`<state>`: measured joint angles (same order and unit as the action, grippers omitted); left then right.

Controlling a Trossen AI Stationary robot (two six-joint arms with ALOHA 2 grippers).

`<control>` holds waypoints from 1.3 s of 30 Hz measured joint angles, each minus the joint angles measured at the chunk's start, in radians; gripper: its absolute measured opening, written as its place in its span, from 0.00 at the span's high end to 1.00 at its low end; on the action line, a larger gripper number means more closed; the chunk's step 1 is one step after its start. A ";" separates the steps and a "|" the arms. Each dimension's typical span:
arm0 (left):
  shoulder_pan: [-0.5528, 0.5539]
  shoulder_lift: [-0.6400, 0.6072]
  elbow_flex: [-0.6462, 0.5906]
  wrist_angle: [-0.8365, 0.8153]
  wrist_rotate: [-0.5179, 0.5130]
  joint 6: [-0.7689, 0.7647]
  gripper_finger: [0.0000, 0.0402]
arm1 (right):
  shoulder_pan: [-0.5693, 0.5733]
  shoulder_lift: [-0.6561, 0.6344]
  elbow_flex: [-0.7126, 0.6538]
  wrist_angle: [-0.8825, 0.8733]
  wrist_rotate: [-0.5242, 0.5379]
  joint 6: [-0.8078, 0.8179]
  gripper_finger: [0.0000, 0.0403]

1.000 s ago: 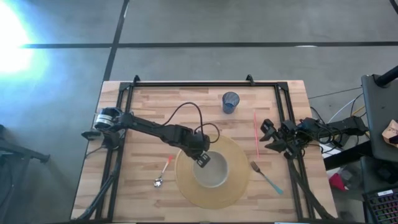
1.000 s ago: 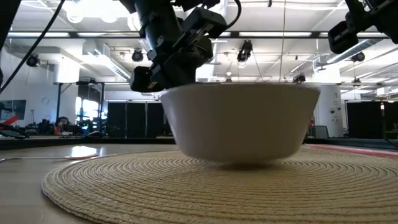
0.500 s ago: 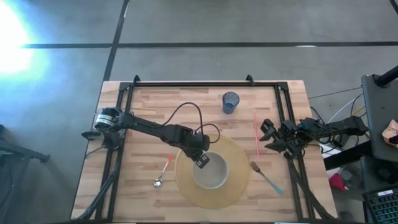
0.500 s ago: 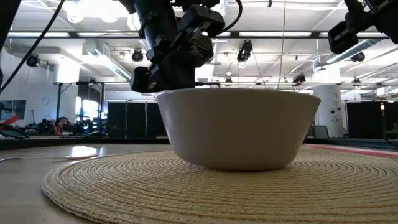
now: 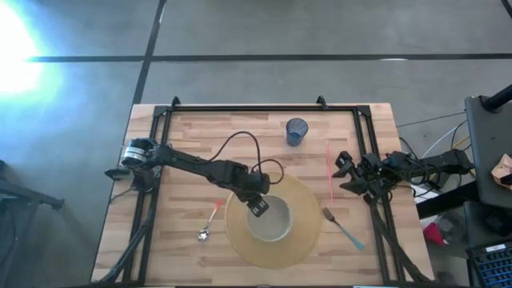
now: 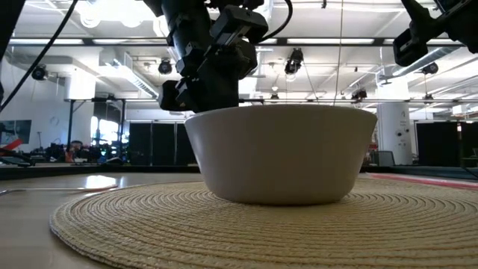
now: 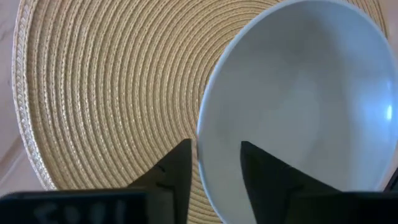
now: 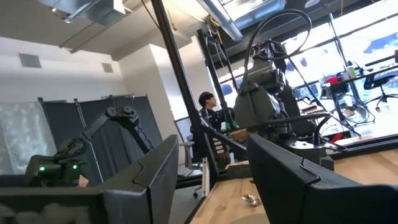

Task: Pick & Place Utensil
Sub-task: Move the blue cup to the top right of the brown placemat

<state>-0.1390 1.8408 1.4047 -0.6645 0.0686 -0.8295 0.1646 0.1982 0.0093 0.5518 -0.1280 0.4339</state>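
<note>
On the woven placemat (image 5: 306,194), at its middle: a white bowl (image 5: 272,224), upright and resting flat on the weave. Over the bowl's edge on the side toward the left arm's base: the left gripper (image 5: 258,205), tilted down from above. Fingers (image 7: 177,171) narrowly parted, one outside the bowl wall and one inside, straddling the rim with a sliver of room on the inner side; holding nothing else.

Just off the placemat's left edge, flat on the wooden table (image 5: 192,136): a spoon (image 5: 210,222) with a pale red handle, its bowl end pointing away from the mat's far side, touching neither mat nor gripper. Just off the placemat's right edge: a fork (image 5: 342,228) with a teal handle, lying at a slant, likewise apart from both grippers.

Behind the fork, beyond the mat's far-right curve: a thin pink straw (image 5: 330,172), lying straight. Past the straw, by the table's right rail: the right gripper (image 5: 350,176), raised off the table, partly open and empty.

Well beyond the placemat's far edge: a blue mesh cup (image 5: 296,131), upright. Farthest off, in the room behind, in the right wrist view: a person (image 8: 208,106) seated among equipment.
</note>
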 joint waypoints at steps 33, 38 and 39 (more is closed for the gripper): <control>0.164 -0.405 -0.119 -0.076 -0.183 0.422 0.56 | -0.002 0.091 0.559 -0.912 0.589 -0.124 0.48; 0.180 -0.510 -0.283 0.084 -0.190 0.437 0.56 | -0.008 0.188 0.697 -1.042 0.717 -0.150 0.48; 0.185 -0.531 -0.315 0.120 -0.190 0.444 0.56 | -0.013 0.208 0.725 -1.075 0.744 -0.150 0.48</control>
<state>0.0464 1.3103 1.0895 -0.5442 -0.1215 -0.3853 0.1519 0.4061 0.7348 -0.5230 0.6159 0.2836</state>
